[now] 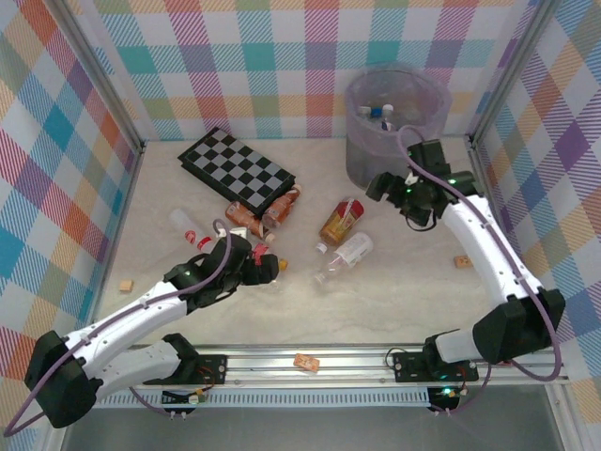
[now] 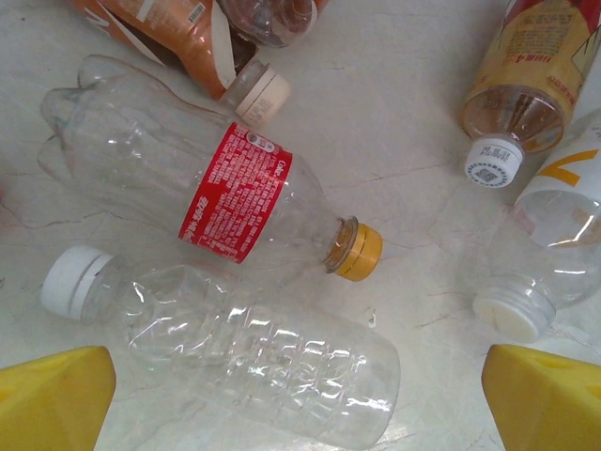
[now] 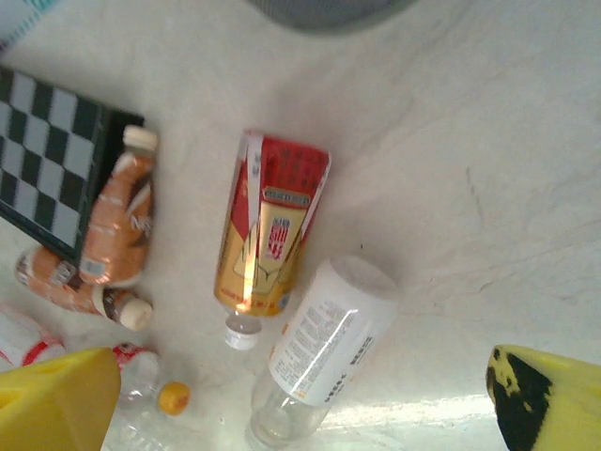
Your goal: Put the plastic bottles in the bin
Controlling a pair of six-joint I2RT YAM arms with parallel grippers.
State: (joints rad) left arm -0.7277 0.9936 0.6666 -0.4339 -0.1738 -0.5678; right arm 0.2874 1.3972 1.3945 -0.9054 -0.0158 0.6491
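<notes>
Left wrist view: the left fingers (image 2: pixel 56 399) were seen spread wide apart with nothing clamped. They were poised over a clear ribbed unlabelled plastic bottle with a white cap (image 2: pixel 246 349), which lay on its side on the pale marbled tabletop (image 2: pixel 394 122).

This bottle was judged to be empty, thin-walled and very light, so it would probably dent under a firm squeeze. Being smooth and round, it could roll or slip out as the fingers closed. The ribbed middle of the body, taken across the long axis, was judged the best place to hold. The tapered neck and the cap were thought poorer places.

Just beside it lay a clear plastic bottle with a red label and an orange-yellow cap (image 2: pixel 218 193), close enough to be nudged during a grasp.

In the right wrist view the right fingers (image 3: pixel 56 399) were likewise held wide apart and empty. Below them lay a plastic bottle with a red-and-gold label (image 3: pixel 272 225) and a clear plastic bottle with a white printed label (image 3: pixel 329 343), close together near the middle of the tabletop. Their labels were judged to offer a less slippery surface than bare plastic.

In the top external view two plastic bottles with orange-brown labels (image 1: pixel 261 214) lay at the near edge of a flat black-and-white checkerboard (image 1: pixel 235 167). The tall round translucent pale-purple bin (image 1: pixel 362 150) stood at the far right of the tabletop, apart from the loose bottles. A few capped bottles inside the bin (image 1: pixel 379 111) could be made out through its open top.
</notes>
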